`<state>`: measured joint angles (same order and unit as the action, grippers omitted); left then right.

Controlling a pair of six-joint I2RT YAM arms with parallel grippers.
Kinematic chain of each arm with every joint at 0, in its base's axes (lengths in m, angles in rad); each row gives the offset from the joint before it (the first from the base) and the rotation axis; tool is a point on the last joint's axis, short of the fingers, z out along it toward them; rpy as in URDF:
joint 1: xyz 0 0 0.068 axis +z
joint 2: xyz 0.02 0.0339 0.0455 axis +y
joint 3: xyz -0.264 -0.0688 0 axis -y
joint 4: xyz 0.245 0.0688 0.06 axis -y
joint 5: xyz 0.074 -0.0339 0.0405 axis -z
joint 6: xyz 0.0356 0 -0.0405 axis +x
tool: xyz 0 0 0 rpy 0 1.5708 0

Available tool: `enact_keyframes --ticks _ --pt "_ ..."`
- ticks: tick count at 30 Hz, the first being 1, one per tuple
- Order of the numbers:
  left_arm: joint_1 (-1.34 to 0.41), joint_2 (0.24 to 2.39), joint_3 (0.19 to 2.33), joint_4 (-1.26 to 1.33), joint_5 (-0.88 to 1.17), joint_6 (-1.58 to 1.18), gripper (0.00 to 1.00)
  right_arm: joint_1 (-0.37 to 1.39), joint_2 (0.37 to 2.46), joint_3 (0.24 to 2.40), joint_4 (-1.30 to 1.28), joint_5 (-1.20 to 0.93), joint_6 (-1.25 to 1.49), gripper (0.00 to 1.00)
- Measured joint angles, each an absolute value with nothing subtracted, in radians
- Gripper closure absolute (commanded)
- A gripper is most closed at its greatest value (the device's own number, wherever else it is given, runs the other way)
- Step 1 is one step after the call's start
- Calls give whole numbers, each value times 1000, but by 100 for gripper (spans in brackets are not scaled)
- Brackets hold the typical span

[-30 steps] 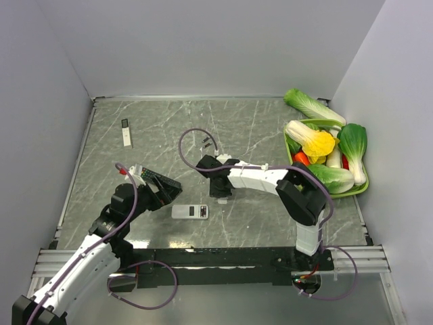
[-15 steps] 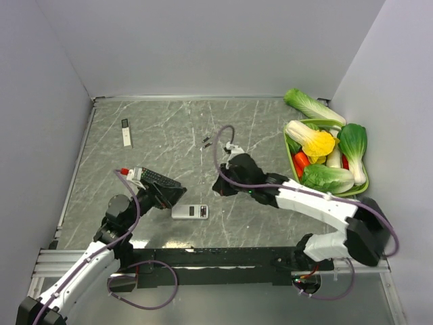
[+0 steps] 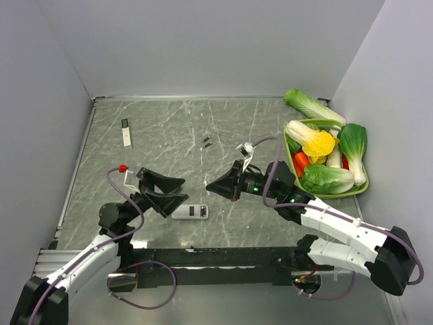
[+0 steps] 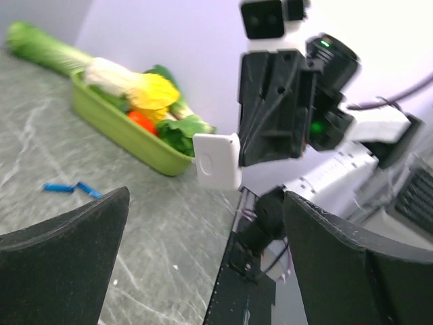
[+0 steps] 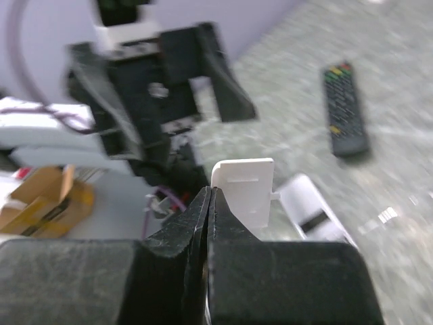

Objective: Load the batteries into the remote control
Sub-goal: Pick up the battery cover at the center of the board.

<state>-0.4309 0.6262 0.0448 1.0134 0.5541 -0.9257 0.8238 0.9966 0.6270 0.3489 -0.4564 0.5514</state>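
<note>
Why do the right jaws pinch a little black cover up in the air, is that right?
Not quite. The cover pinched in the right jaws is white, not black. The right wrist view shows it best, held up in the air.

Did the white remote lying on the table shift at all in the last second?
No. The white remote lies exactly where it was, the same short way in from the table's near edge.

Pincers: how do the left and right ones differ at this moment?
The left pincer stands wide open; the right pincer is shut. The left pincer holds nothing; the right pincer grips a small white cover by its edge. Shared: both are black, raised off the table, tips facing each other.
</note>
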Motion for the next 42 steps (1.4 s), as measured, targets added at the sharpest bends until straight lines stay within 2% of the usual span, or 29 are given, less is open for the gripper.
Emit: enact_keyframes --ticks 8,20,26,33,40,42 --pt "-435 671 63 1237 749 -937 1 807 927 642 460 -741 495 100" --pt "-574 791 325 1254 950 -819 1 804 937 722 578 -1042 500 100" --pt "-593 896 422 1238 1025 -780 9 804 971 722 640 -1127 530 100" --pt "-637 1007 481 1235 1112 -787 24 804 982 739 680 -1176 543 100" --pt "-697 1023 531 1188 1174 -759 36 804 996 748 696 -1200 549 100" --pt "-709 1022 538 1161 1183 -739 42 804 1001 748 706 -1205 556 100"
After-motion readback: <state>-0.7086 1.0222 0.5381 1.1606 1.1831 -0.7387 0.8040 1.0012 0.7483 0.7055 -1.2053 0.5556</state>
